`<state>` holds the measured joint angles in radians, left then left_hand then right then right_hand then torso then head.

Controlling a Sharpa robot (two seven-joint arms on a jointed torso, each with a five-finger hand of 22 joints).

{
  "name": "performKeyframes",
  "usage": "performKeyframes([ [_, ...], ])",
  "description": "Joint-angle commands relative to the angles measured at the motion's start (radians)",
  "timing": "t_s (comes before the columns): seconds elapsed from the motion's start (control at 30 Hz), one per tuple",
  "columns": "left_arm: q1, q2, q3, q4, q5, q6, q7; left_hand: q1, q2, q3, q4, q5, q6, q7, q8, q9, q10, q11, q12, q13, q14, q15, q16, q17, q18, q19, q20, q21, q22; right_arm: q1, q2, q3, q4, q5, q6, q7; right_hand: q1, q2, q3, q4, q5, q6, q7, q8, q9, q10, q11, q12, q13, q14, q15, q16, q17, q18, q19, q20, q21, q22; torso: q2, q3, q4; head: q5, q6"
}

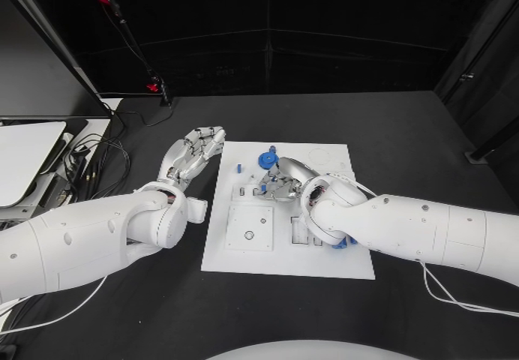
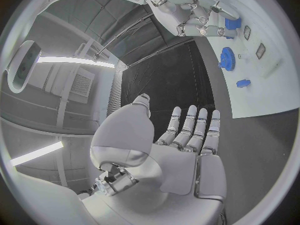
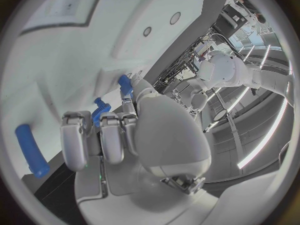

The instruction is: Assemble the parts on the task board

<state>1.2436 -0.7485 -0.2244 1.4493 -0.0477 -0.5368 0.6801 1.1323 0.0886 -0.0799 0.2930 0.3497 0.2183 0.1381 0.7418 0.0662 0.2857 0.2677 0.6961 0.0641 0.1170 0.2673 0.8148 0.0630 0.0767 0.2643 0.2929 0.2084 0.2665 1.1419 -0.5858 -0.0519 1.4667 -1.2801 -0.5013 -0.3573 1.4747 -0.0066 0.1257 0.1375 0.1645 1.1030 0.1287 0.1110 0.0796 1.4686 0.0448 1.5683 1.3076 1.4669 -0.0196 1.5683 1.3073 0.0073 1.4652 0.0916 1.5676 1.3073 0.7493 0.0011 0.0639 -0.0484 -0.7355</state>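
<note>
— Where's the left hand (image 1: 196,152) from where you stand?

— Out over the black counter (image 1: 411,135), just off the board's left edge, palm flat and fingers (image 2: 190,125) stretched apart, holding nothing

— And the right one?

— The right hand (image 1: 283,182) is down on the white task board (image 1: 286,262), near its upper middle. Its fingers (image 3: 100,135) are curled in, and from its wrist camera a small blue part (image 3: 125,85) shows at the fingertips, with a second small blue piece (image 3: 99,111) just beside them. I can't make out whether the hand is really pinching either one

— Other parts?

— A blue gear (image 1: 266,160) lies on the board just beyond the right hand, and a small blue peg (image 1: 273,148) sits near the board's far edge. Another blue piece (image 1: 344,242) peeks out from under the right forearm. A blue rod (image 3: 30,150) lies on the board well apart from the fingers

— Anything else about?

— Cables (image 1: 103,161) trail across the counter on the far left
</note>
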Motion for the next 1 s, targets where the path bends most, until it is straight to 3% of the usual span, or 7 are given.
performKeyframes([
  [0.03, 0.001, 0.001, 0.001, 0.000, -0.006, 0.002, 0.207, 0.011, 0.002, -0.006, -0.001, 0.006, 0.007, 0.160, -0.006, 0.000, 0.006, -0.001, 0.003, 0.000, 0.006, 0.003, 0.006, 0.002, 0.001, 0.001, -0.001, 0.004, 0.001, 0.001, 0.001, 0.001, 0.001, -0.016, -0.002, 0.015, -0.002, 0.003, 0.000, -0.005, 0.003, 0.014, -0.012, 0.001, 0.000, 0.102, 0.007, 0.003, 0.263, 0.104, 0.009, 0.002, 0.263, -0.007, 0.106, 0.009, 0.003, 0.263, -0.001, -0.0009, -0.0008, 0.002, -0.002],
  [0.33, 0.001, -0.001, 0.001, 0.001, -0.006, 0.002, 0.207, 0.012, 0.003, -0.007, -0.001, 0.007, 0.008, 0.160, -0.006, 0.000, 0.006, -0.001, 0.004, 0.000, 0.007, 0.003, 0.006, 0.002, 0.001, 0.000, -0.001, 0.004, 0.001, 0.001, 0.001, 0.001, -0.002, -0.017, 0.022, 0.003, -0.010, -0.004, -0.003, -0.007, -0.008, -0.003, -0.003, -0.018, -0.008, 0.102, 0.014, 0.003, 0.263, 0.104, 0.014, 0.002, 0.263, -0.007, 0.106, 0.012, 0.003, 0.263, -0.001, -0.0003, -0.0003, 0.000, -0.001],
  [0.8, 0.001, -0.004, 0.001, 0.006, -0.006, 0.003, 0.206, 0.013, 0.003, -0.008, -0.001, 0.007, 0.008, 0.160, -0.006, 0.000, 0.006, -0.001, 0.004, 0.000, 0.007, 0.003, 0.006, 0.002, 0.001, 0.000, -0.001, 0.005, 0.001, 0.001, 0.007, 0.001, -0.006, -0.013, 0.036, 0.001, -0.012, -0.004, -0.002, -0.007, -0.010, -0.005, -0.002, -0.021, -0.009, 0.102, 0.015, 0.003, 0.263, 0.104, 0.015, 0.002, 0.263, -0.007, 0.106, 0.013, 0.003, 0.263, -0.001, -0.0009, -0.0008, -0.002, 0.001],
  [1.0, 0.001, -0.004, 0.001, 0.005, -0.006, 0.003, 0.206, 0.013, 0.003, -0.008, -0.001, 0.007, 0.008, 0.160, -0.006, 0.000, 0.006, -0.001, 0.004, 0.000, 0.007, 0.003, 0.006, 0.002, 0.001, 0.000, -0.001, 0.005, 0.001, 0.001, 0.006, 0.001, -0.006, -0.013, 0.021, 0.004, -0.019, -0.016, -0.007, -0.010, -0.024, -0.044, 0.010, -0.046, -0.015, 0.102, 0.025, 0.003, 0.263, 0.104, 0.021, 0.002, 0.263, -0.007, 0.106, 0.018, 0.003, 0.263, -0.001, -0.0003, -0.0001, -0.007, 0.002],
])
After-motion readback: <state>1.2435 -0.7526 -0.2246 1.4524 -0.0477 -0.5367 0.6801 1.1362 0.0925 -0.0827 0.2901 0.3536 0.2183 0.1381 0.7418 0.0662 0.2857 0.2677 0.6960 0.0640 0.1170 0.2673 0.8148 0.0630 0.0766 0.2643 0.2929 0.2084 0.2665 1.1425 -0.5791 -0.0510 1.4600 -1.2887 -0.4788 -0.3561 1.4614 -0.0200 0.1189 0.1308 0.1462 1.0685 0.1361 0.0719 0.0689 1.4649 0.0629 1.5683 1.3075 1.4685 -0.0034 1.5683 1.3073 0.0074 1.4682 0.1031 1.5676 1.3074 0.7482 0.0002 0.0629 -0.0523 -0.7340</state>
